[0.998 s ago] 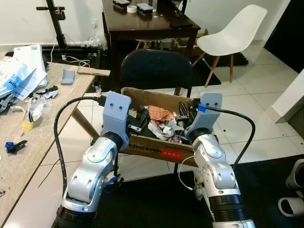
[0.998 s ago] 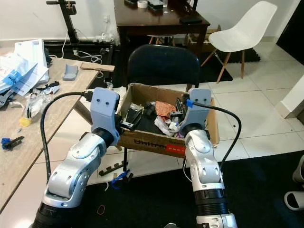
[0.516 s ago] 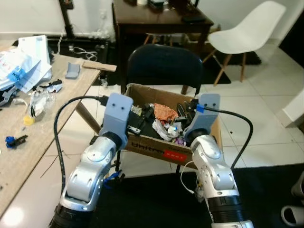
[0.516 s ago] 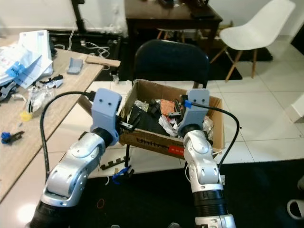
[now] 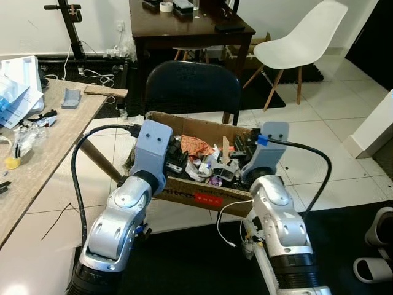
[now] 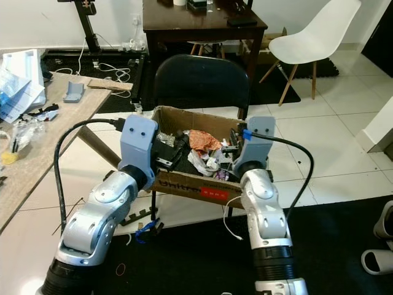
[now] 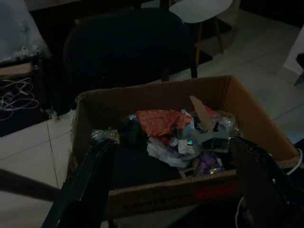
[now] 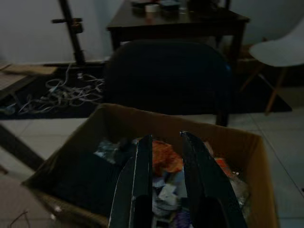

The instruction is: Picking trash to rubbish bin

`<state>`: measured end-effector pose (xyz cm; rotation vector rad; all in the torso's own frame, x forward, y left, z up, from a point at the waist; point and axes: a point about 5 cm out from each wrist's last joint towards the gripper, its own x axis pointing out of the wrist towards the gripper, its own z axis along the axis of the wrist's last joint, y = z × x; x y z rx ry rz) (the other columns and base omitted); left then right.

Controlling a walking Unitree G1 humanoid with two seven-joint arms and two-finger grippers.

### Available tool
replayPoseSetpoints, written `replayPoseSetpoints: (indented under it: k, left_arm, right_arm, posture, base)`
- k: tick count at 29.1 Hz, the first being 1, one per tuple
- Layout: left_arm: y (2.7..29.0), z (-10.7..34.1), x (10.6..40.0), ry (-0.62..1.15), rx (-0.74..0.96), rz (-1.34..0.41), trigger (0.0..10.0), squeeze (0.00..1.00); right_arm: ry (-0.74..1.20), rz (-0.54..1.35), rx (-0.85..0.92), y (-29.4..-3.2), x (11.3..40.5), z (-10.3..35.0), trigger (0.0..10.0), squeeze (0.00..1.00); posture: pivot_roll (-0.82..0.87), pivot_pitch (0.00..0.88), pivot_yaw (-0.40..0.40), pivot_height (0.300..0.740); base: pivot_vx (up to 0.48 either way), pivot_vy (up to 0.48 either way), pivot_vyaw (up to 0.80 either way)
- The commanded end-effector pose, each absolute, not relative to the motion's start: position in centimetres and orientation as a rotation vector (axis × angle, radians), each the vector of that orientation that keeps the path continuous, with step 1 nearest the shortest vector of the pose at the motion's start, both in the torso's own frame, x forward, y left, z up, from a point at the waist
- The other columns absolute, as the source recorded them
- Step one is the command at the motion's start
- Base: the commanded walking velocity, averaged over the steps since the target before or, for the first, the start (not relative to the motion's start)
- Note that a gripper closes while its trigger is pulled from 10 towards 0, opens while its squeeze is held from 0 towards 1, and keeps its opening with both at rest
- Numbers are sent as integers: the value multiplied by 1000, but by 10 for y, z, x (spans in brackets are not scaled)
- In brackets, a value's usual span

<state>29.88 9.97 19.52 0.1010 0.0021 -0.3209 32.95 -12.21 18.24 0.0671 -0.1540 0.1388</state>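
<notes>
**BOX OF TRASH DEAD AHEAD OF BOTH JAWS – RIGHT ARM LINED UP ON THE PILE**

1. Locate the cardboard box (image 5: 202, 198). It sits centre frame in the head views, on the seat of the black chair (image 5: 191, 89), w/ its long axis running left-right across the frame. Both forearms reach toward its near wall.

2. Locate the trash (image 5: 206, 163). It is heaped inside the box: orange wrapper (image 6: 202, 140) toward the back, white plastic and dark bits in front of it. More loose litter lies on the counter (image 5: 43, 157) at left edge of frame, well apart from both arms.

3. Check the right gripper (image 8: 165, 156). Its wrist view looks along the fingers straight into the box; jaws stand nearly closed, a narrow gap between them, nothing held. The orange wrapper shows thru that gap, i.e. just past the tips.

4. Check the left gripper (image 7: 175, 185). Jaws are spread wide, released, one finger at each side of the wrist view, the box between and beyond them. Nothing held.

5. Judgement: right arm is the nearer to the pile and aimed at it. Any pick from the box calls for a short fwd-and-down reach over the near wall. No bin other than the box can be made out, so the box prob. serves as the bin.
</notes>
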Motion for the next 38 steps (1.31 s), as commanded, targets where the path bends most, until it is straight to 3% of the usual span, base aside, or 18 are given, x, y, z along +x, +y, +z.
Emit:
replayPoseSetpoints:
  k: [1,38]
  left_arm:
    - [103,191,300,16,92,-288,10000,0]
    - [102,190,300,29,51,-270,10000,0]
  right_arm:
    - [-133,139,27,-124,328,178,10000,0]
    - [-139,175,-34,-117,329,180,10000,0]
  posture:
    - [140,121,-26,740]
    - [137,96,-27,740]
  base:
    - [0,0,0]
    - [0,0,800]
